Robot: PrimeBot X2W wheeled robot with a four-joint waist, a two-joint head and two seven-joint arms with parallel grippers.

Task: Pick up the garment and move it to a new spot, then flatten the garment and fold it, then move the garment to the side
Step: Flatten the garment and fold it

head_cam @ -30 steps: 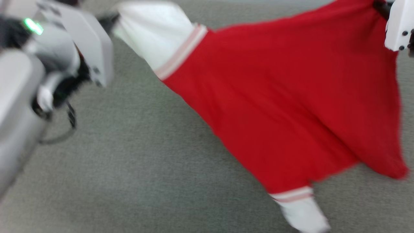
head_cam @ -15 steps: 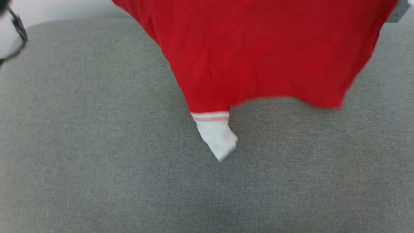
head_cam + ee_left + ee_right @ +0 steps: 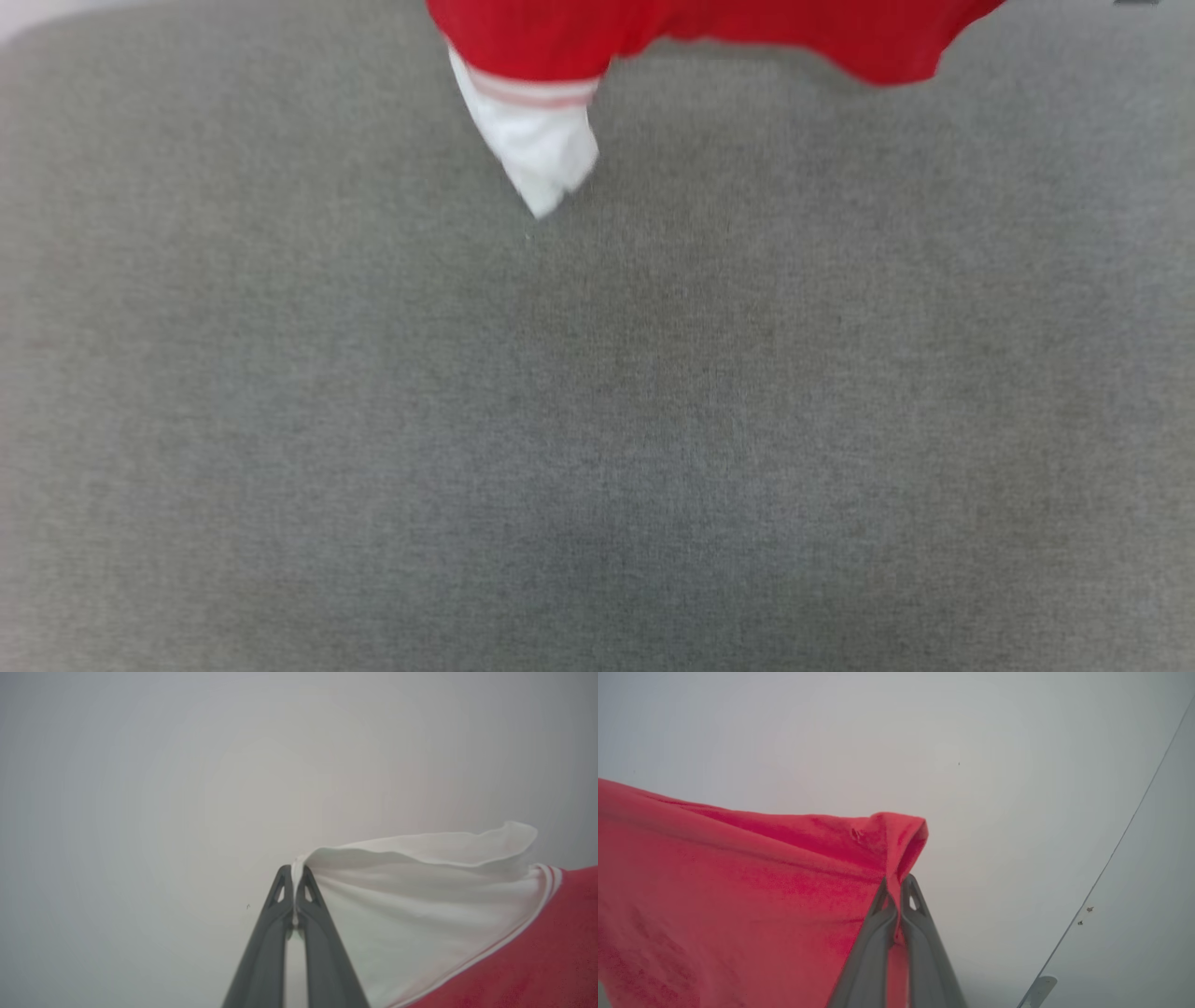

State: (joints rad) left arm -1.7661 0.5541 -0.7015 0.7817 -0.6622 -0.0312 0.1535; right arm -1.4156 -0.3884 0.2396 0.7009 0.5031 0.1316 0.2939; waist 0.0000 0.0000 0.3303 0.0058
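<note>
The garment, a bright red shirt, hangs in the air at the top of the head view, and its white sleeve with a striped band dangles below it over the grey surface. In the left wrist view my left gripper is shut on the edge of the other white sleeve, with red cloth at the lower right. In the right wrist view my right gripper is shut on a corner of the red cloth, which spreads to the left.
A wide grey fabric surface lies under the garment in the head view. Both wrist views look at a pale blank wall. A thin line and a small fitting run along the right of the right wrist view.
The arms have risen out of the head view and the garment has slid to its top edge. The hanging sleeve sits higher and further left in the picture.
</note>
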